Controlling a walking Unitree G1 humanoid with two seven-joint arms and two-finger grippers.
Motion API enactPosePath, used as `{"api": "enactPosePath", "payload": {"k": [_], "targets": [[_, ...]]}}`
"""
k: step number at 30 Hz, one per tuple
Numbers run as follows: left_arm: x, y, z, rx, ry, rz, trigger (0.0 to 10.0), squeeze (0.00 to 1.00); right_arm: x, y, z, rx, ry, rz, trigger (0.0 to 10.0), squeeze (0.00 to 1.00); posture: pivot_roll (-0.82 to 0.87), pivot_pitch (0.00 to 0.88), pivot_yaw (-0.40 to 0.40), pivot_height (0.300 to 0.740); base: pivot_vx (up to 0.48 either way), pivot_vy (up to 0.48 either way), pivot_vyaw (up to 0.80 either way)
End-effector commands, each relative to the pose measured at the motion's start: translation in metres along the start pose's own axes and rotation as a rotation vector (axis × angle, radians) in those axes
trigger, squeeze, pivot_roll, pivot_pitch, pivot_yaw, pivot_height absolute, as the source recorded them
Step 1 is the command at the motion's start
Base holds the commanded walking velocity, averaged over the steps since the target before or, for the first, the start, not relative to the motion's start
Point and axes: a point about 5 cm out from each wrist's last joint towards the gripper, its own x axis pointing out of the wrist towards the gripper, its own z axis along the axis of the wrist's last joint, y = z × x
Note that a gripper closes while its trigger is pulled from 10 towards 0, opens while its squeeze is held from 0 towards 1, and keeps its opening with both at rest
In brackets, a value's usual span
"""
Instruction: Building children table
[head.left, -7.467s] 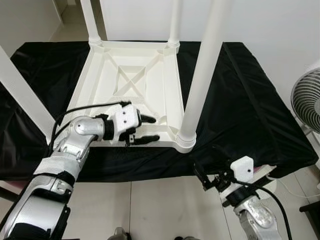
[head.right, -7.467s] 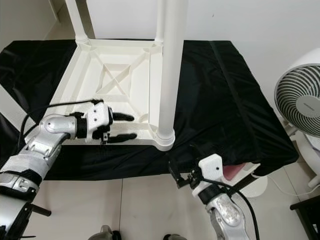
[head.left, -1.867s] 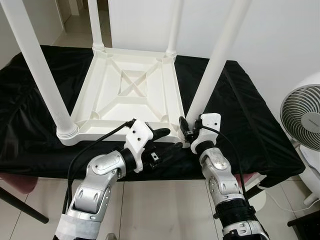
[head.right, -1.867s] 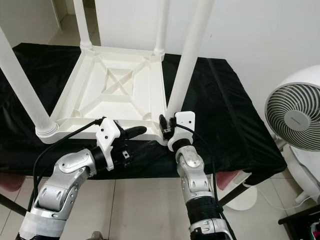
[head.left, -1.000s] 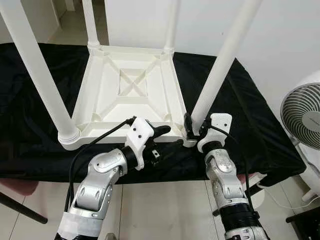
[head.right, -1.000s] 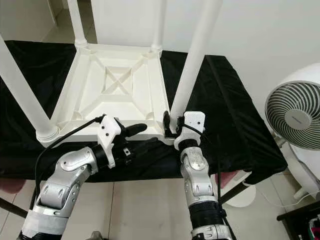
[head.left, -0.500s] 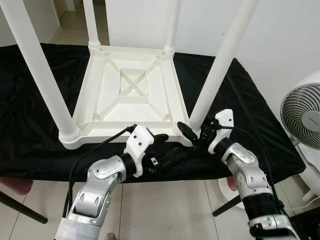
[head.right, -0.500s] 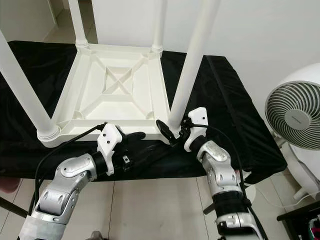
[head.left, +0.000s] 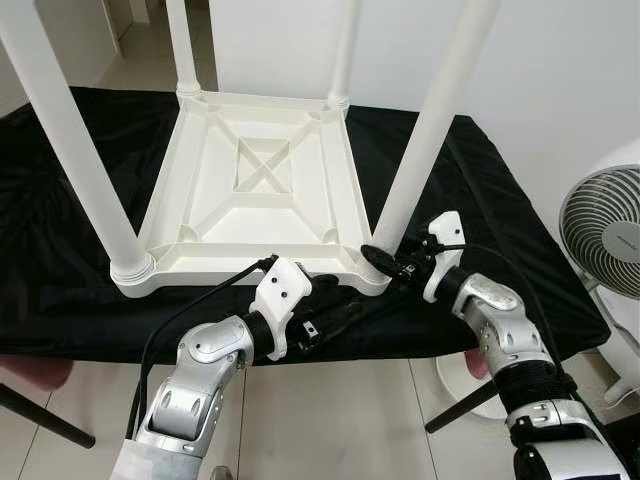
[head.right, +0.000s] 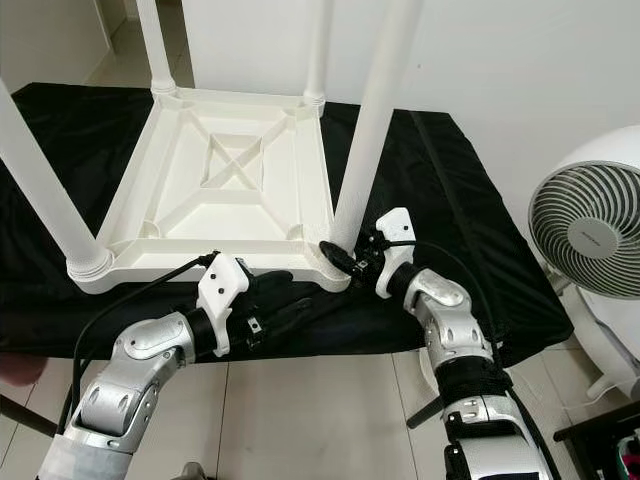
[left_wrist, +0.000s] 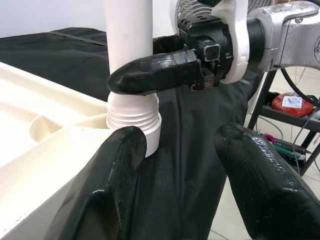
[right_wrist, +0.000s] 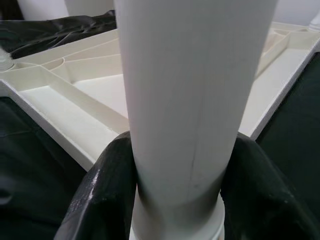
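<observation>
Left eye view: upturned white table (head.left: 262, 185), right claw (head.left: 380, 262) clamping near leg (head.left: 420, 130), left claw (head.left: 325, 300) agape.

White plastic table (head.left: 262, 180) upside down on black-draped surface (head.left: 480, 200), underside w/ X ribbing. Four round legs up; near-right leg (head.left: 420, 130) tilted, in corner socket.
</observation>
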Motion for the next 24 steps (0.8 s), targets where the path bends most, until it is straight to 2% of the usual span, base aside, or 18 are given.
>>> {"api": "enactPosePath", "payload": {"k": [1,5,7,12,13,15,16,18,21,23,24], "targets": [[0.0,0.001,0.0,-0.009,0.005,0.082,10.0,0.0,-0.002,0.002,-0.007,0.005,0.027,0.03,0.0,0.0,0.13,0.054,-0.062,0.74,0.0,0.0,0.0],[0.001,0.001,0.0,-0.009,0.004,0.08,10.0,0.0,-0.003,0.003,-0.009,0.015,0.017,0.018,0.0,0.0,0.13,0.052,-0.059,0.74,0.0,0.0,0.0],[0.002,-0.001,0.0,-0.012,0.001,0.073,10.0,0.0,-0.004,0.004,-0.012,0.027,-0.008,-0.049,0.0,0.0,0.13,0.049,-0.057,0.74,0.0,0.0,0.0],[0.003,-0.001,0.0,-0.012,0.0,0.07,10.0,0.0,-0.004,0.004,-0.013,0.028,-0.013,-0.075,0.0,0.0,0.13,0.049,-0.058,0.74,0.0,0.0,0.0],[0.003,-0.001,0.0,-0.015,0.0,0.07,10.0,0.0,-0.004,0.008,-0.016,0.033,-0.017,-0.135,0.0,0.0,0.13,0.047,-0.062,0.74,0.0,0.0,0.0],[0.003,-0.001,0.0,-0.015,0.0,0.07,10.0,0.0,-0.004,0.008,-0.016,0.033,-0.017,-0.135,0.0,0.0,0.13,0.047,-0.062,0.74,0.0,0.0,0.0],[0.002,-0.001,0.0,-0.015,0.001,0.072,10.0,0.0,-0.003,0.013,-0.02,0.053,-0.022,-0.201,0.0,0.0,0.13,0.048,-0.064,0.74,0.0,0.0,0.0],[0.002,-0.001,0.0,-0.015,0.001,0.072,10.0,0.0,-0.003,0.013,-0.02,0.053,-0.022,-0.201,0.0,0.0,0.13,0.048,-0.064,0.74,0.0,0.0,0.0],[0.002,-0.001,0.0,-0.015,0.0,0.073,10.0,0.0,-0.002,0.025,-0.024,0.106,-0.05,-0.297,0.0,0.0,0.13,0.049,-0.065,0.74,0.0,0.0,0.0],[0.002,-0.001,0.0,-0.015,0.0,0.073,10.0,0.0,-0.002,0.025,-0.024,0.106,-0.05,-0.297,0.0,0.0,0.13,0.049,-0.065,0.74,0.0,0.0,0.0],[0.003,-0.001,0.001,-0.024,-0.008,0.075,10.0,0.0,-0.001,0.03,-0.025,0.116,-0.053,-0.332,0.0,0.0,0.13,0.052,-0.066,0.74,0.0,0.0,0.0]]}}
